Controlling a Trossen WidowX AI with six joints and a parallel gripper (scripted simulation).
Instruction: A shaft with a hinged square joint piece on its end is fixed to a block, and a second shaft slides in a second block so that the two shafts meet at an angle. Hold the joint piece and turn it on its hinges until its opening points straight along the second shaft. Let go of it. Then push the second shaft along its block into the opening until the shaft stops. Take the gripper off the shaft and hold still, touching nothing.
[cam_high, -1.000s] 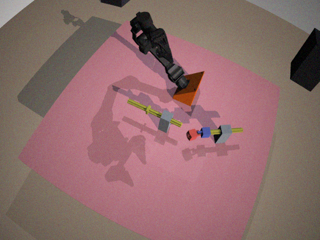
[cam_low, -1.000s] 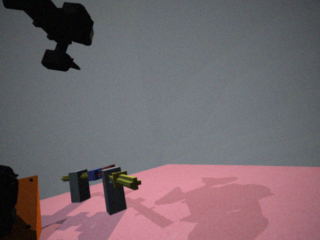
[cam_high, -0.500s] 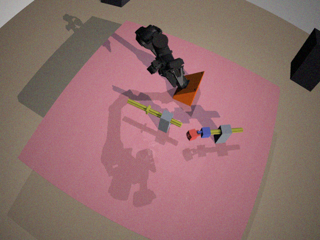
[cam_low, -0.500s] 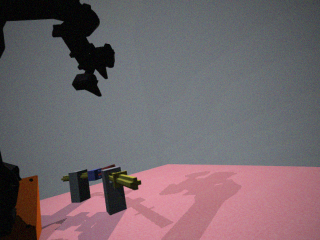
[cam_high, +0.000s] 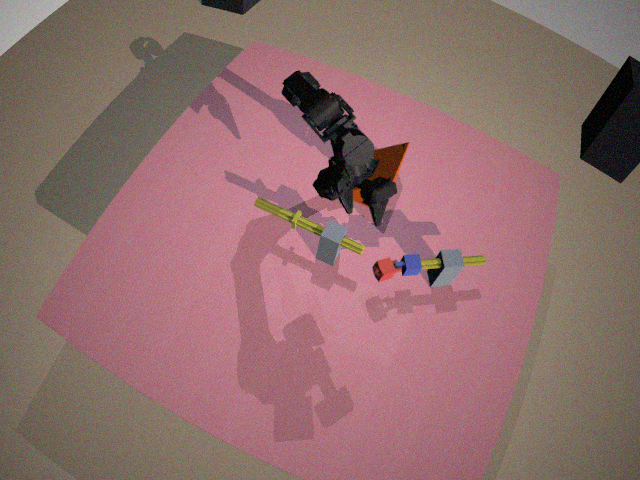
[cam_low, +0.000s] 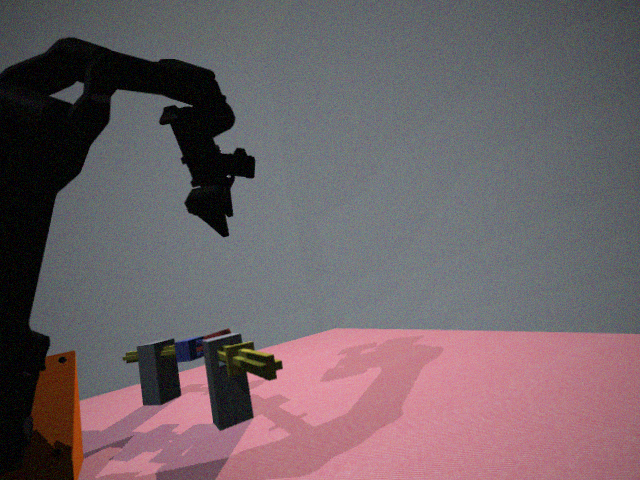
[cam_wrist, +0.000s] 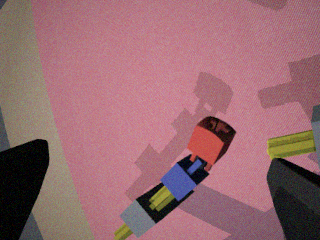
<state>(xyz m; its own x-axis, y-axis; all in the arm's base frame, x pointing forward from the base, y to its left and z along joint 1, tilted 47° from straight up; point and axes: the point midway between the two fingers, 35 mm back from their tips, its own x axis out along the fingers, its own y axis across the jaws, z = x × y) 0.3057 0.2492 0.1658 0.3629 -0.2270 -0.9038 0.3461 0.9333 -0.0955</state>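
"Right of centre in the top frame, where does the red joint piece (cam_high: 385, 269) (cam_low: 221, 333) (cam_wrist: 205, 145) point?"

"Leftward and slightly down, I judge, so off the line of the second shaft (cam_high: 279, 208) (cam_low: 258, 363) (cam_wrist: 292, 144), which slopes down to the right from upper left. Swing the opening toward that shaft's near end."

"And the exterior view?"

"The gripper (cam_high: 364, 218) (cam_low: 227, 225) (cam_wrist: 163, 162) hangs left of centre, well above the parts low in the frame. Lower it gently, clear of the second block (cam_high: 328, 249) (cam_low: 231, 397) (cam_wrist: 317, 131)."

"Is it holding anything in the wrist view?"

"No; its fingers stand wide at left and right, with nothing between them. The red piece sits below, just right of centre. Centre on it, and match the fingers to its flat sides. Grip only the red, not the blue piece (cam_high: 411, 265) (cam_low: 187, 350) (cam_wrist: 178, 181) at lower centre, then turn about the hinges in a small arc; a straight tug could strain them."
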